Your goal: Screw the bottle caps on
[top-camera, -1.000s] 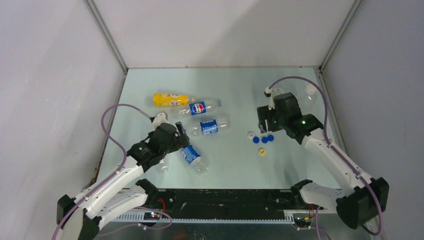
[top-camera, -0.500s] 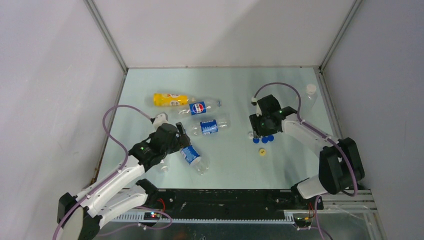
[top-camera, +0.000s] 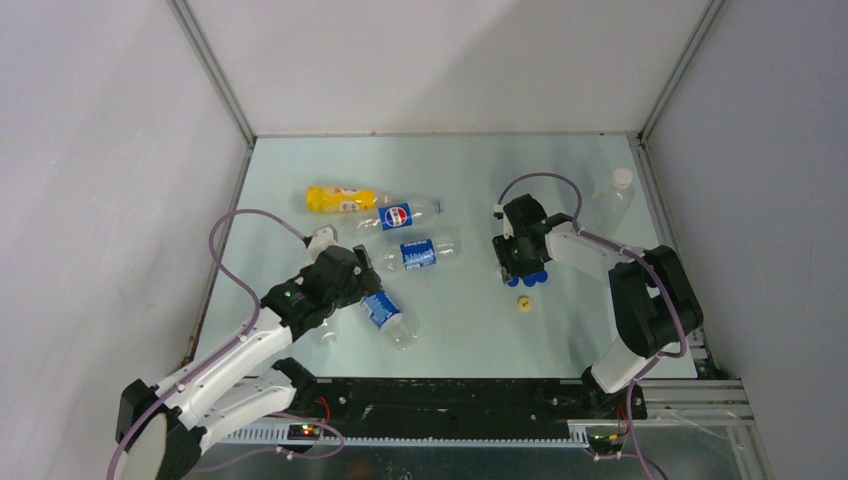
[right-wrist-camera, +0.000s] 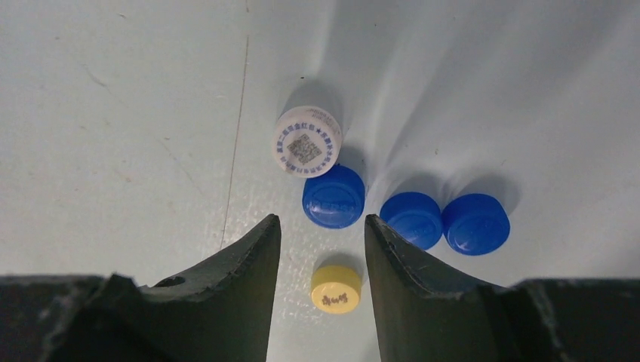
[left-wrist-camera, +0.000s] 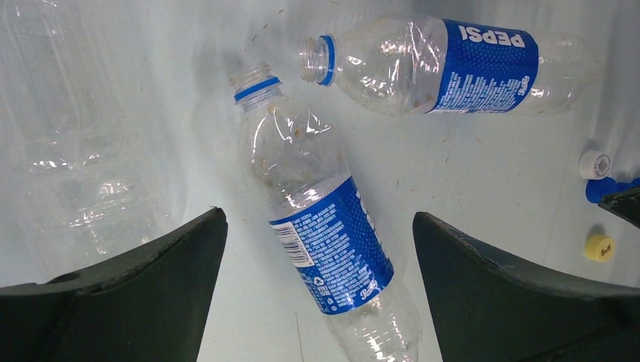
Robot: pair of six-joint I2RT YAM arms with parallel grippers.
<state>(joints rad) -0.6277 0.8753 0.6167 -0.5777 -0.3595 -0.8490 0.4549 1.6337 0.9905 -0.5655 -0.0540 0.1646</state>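
Note:
My left gripper [top-camera: 352, 282] is open and hovers over a clear bottle with a blue label [left-wrist-camera: 324, 234] that lies uncapped on the table [top-camera: 460, 170]; its fingers straddle it without touching. My right gripper [right-wrist-camera: 322, 223] is open, low over the loose caps. A yellow cap [right-wrist-camera: 336, 288] lies on the table between its fingers, ungripped. A blue cap [right-wrist-camera: 333, 196] and a white cap [right-wrist-camera: 306, 141] lie just ahead, and two more blue caps [right-wrist-camera: 411, 219] lie to the right. In the top view the right gripper [top-camera: 513, 260] partly hides the caps.
A yellow-orange bottle [top-camera: 340, 199], a Pepsi bottle [top-camera: 405, 214] and another blue-labelled bottle [top-camera: 425, 251] lie left of centre. An unlabelled clear bottle [left-wrist-camera: 68, 151] lies by the left arm. A capped clear bottle [top-camera: 612, 192] stands by the right wall.
My right arm has swung left and dropped down over the cluster of caps, its elbow folding inward. The left arm and the bottles have hardly moved.

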